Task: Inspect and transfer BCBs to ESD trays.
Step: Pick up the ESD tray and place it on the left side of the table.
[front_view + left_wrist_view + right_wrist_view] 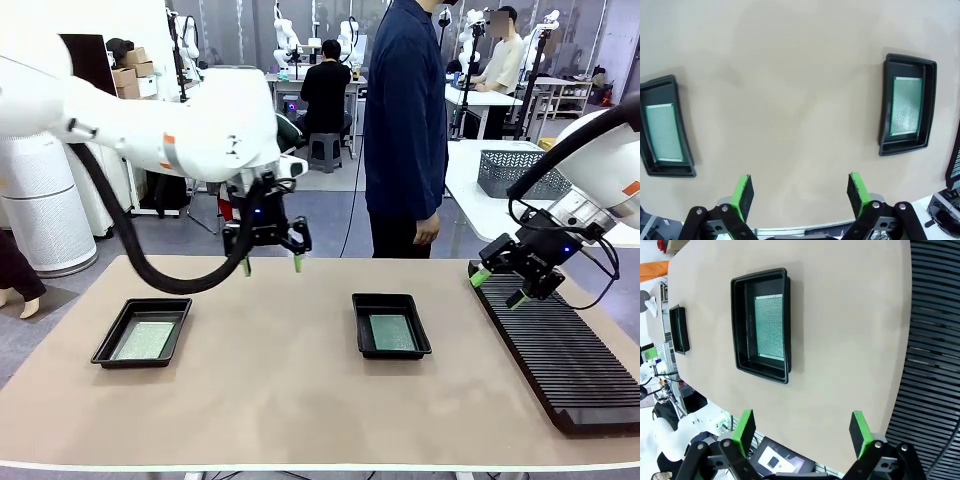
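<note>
Two black ESD trays lie on the beige table, each with a pale grey-green BCB flat on its floor. The left tray (106, 349) holds one board (146, 340); the right tray (390, 299) holds another (391, 332). My left gripper (271, 263) hangs open above the table's far side between the two trays, holding nothing. Its wrist view shows the trays (671, 171) (929, 100) to either side of its open fingers (800, 192). My right gripper (498, 288) is open and holding nothing over the rack's far end; its wrist view (802, 432) shows the nearer tray (741, 325) and board (769, 326).
A long black ribbed rack (560, 350) runs along the table's right side. A person (405, 130) stands at the far edge, arms down. A grey mesh basket (520, 172) sits on a white table behind. Bare table lies between the trays.
</note>
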You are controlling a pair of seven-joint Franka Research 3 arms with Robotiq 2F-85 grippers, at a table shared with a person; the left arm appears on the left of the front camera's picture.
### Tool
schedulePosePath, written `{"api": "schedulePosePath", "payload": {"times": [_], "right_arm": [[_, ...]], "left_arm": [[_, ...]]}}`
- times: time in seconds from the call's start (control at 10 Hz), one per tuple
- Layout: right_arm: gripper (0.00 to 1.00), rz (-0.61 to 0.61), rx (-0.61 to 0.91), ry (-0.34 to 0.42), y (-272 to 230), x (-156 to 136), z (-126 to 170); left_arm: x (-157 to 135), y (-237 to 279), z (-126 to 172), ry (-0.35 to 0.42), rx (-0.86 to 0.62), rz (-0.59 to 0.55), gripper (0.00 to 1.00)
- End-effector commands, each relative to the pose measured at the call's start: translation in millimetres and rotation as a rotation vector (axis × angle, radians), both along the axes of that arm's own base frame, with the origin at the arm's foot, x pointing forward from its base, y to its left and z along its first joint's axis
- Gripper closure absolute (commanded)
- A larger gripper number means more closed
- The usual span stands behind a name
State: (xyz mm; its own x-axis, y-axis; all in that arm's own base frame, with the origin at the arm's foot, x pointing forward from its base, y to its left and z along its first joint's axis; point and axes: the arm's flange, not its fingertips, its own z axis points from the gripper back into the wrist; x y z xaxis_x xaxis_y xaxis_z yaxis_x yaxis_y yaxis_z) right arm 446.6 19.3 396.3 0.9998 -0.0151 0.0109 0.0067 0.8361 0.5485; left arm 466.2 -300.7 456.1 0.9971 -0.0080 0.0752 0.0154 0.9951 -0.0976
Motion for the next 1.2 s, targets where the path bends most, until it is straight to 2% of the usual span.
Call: {"api": "schedulePosePath", "payload": {"times": [0.0,0.6,0.8,1.1], "right_arm": [[0.00,-0.014,-0.025,0.009,8.9,1.0,2.2],[0.00,-0.014,-0.025,0.009,8.9,1.0,2.2],[0.00,-0.014,-0.025,0.009,8.9,1.0,2.2],[0.00,-0.014,-0.025,0.009,8.9,1.0,2.2]], "left_arm": [[14.9,-31.6,-2.7,-0.004,0.033,0.015,0.00],[29.5,-113.5,-47.5,-0.007,0.045,-0.004,0.00],[30.4,-122.9,-59.8,-0.003,0.052,0.003,0.00],[40.4,-133.6,-93.6,0.004,0.047,0.005,0.00]]}}
